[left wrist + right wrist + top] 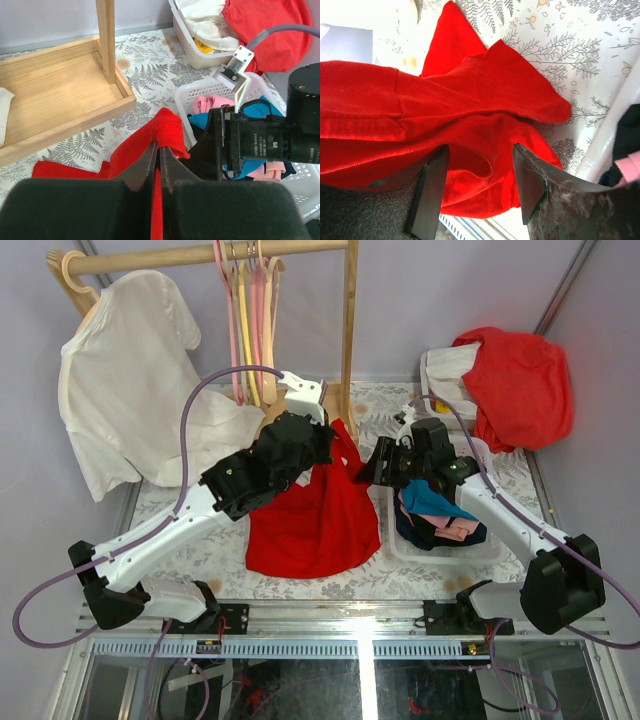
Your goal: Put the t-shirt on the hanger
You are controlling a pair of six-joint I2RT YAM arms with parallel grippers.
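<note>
- At the middle of the fern-print table cover (190,550): bright red t-shirt (315,520), lower part spread flat, upper edge pulled up into a peak.
- On that peak: left gripper (159,150), fingers (142,170) pressed together, with only a thin fold of the red cloth between them.
- At the t-shirt's right edge, near the left gripper: right gripper (480,185), fingers (432,195) standing well apart, with a loose bunch of red cloth in the gap and no squeeze on it to be seen.
- On the rail of the wooden rack (349,330), behind the left arm: pale wood hanger (275,300), hung just right of the pink hangers (230,330) and 1 yellow hanger (245,350), not touching the t-shirt.
- At the rail's left end: white t-shirt (130,380) draped on another wooden hanger (72,270).
- Just right of the red t-shirt, under the right arm: white basket (392,535) with blue, pink and dark clothes inside.
- At the back right corner: 2nd white basket (432,375), with a red-orange garment (520,380) heaped over its rim.
</note>
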